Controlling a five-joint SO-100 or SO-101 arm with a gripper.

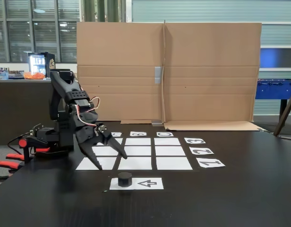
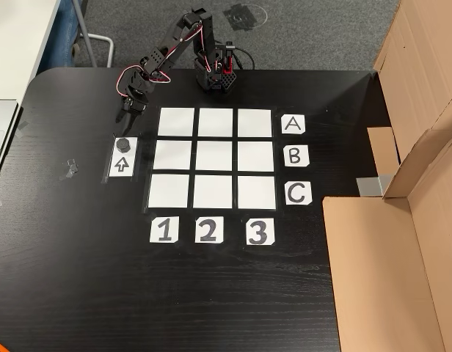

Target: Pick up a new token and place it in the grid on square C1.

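Note:
The token (image 1: 124,178) (image 2: 123,144) is a small black hexagonal puck resting on the end of a white sheet printed with an arrow (image 1: 148,183) (image 2: 121,164). My gripper (image 1: 111,161) (image 2: 126,115) hangs open and holds nothing. It is just above the table, just beside the token, on the robot's side. The grid (image 1: 137,151) (image 2: 213,156) is nine bare white rectangles. Square C1 (image 1: 174,163) (image 2: 169,191) is the corner by labels C (image 2: 297,193) and 1 (image 2: 163,229), at the far end of the grid from the arm.
The arm's base (image 1: 46,142) (image 2: 213,77) sits at the table edge beside row A. Tall cardboard panels (image 1: 166,71) (image 2: 402,220) stand beyond label C. A small grey scrap (image 2: 70,168) lies on the black table past the arrow sheet.

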